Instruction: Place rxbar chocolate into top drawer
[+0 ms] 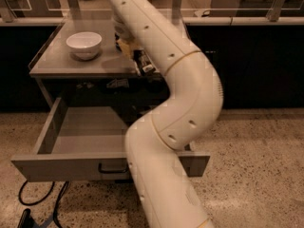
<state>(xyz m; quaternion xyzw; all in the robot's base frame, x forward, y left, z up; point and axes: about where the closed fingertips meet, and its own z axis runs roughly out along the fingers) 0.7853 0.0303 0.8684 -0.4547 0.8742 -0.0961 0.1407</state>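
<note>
From my seat the arm [190, 94] fills the middle of the view. It rises from the bottom edge, bends twice in front of the drawer and reaches up and left over the table [80, 68]. The gripper [135, 53] is over the front middle part of the table top, a little back from its front edge, and the arm covers much of it. What I can see of it is clenched around the chocolate bar [147, 66], whose dark wrapper with pale print juts out tilted from the gripper, its lower end near the table's front edge. The bar is above and behind the drawer's open space, not inside it. The top drawer [61, 167] is pulled well out below the table. Its grey front panel faces me with the dark handle [112, 168] at its middle, just left of where the arm crosses it. A white bowl [84, 44] stands upright on the left part of the table, well apart from the gripper. Dark cables [33, 203] lie on the speckled floor below the drawer's left end.
</note>
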